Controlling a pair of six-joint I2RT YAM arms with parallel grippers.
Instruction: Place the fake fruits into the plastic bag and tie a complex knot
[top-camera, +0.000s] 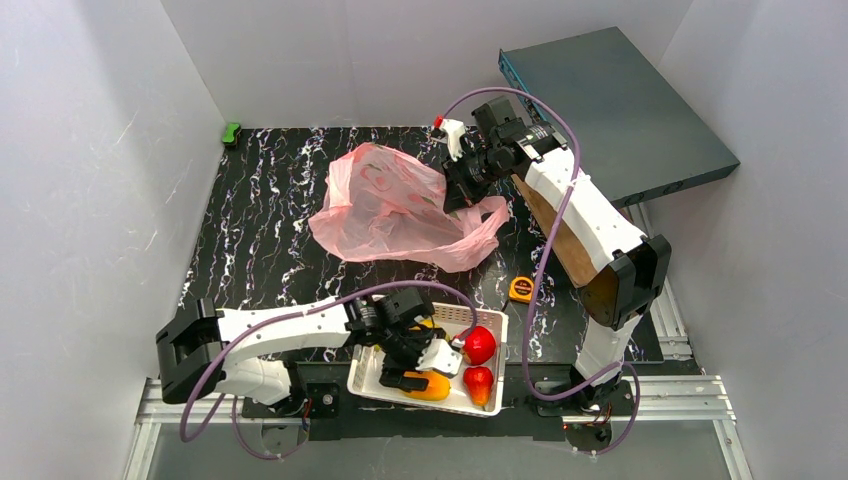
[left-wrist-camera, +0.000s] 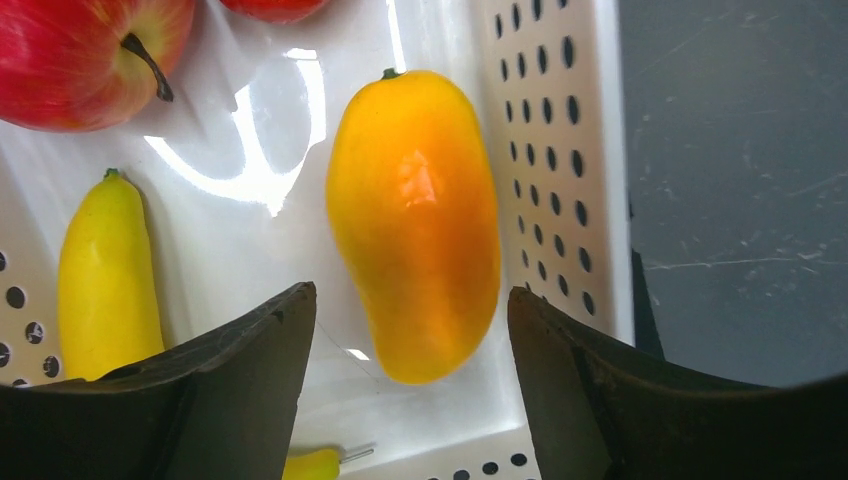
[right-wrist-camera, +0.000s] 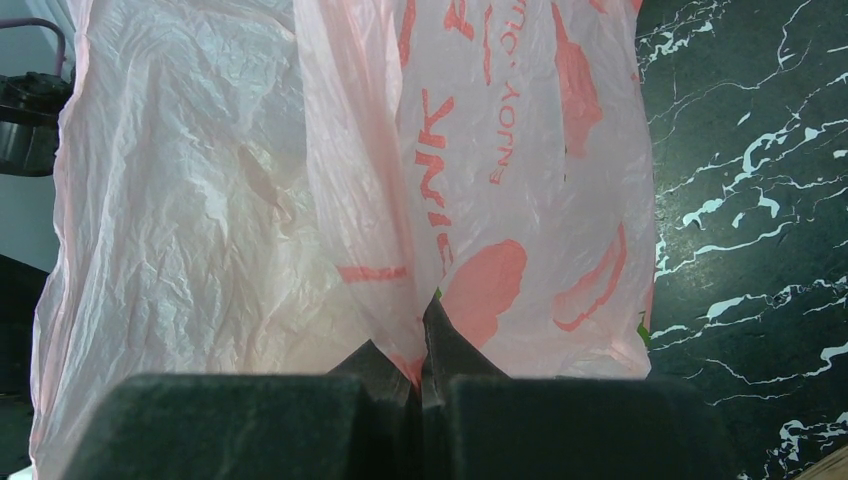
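The pink plastic bag (top-camera: 395, 208) lies on the black marbled table, and my right gripper (top-camera: 462, 188) is shut on its edge, lifting it; in the right wrist view the bag (right-wrist-camera: 330, 180) hangs from the closed fingers. The white lattice basket (top-camera: 372, 371) holds the mango (top-camera: 428, 386), the red apple (top-camera: 480, 344) and the small red pointed fruit (top-camera: 479, 381). My left gripper (top-camera: 420, 366) is open over the basket, its jaws to either side of the mango (left-wrist-camera: 415, 220). The banana (left-wrist-camera: 105, 280) and apple (left-wrist-camera: 85, 55) lie beside it. No knot is visible.
A small yellow-orange tape measure (top-camera: 521, 289) lies on the table right of the bag. A dark flat box (top-camera: 615, 105) leans at the back right. A green object (top-camera: 231, 131) sits at the back left corner. White walls enclose the table.
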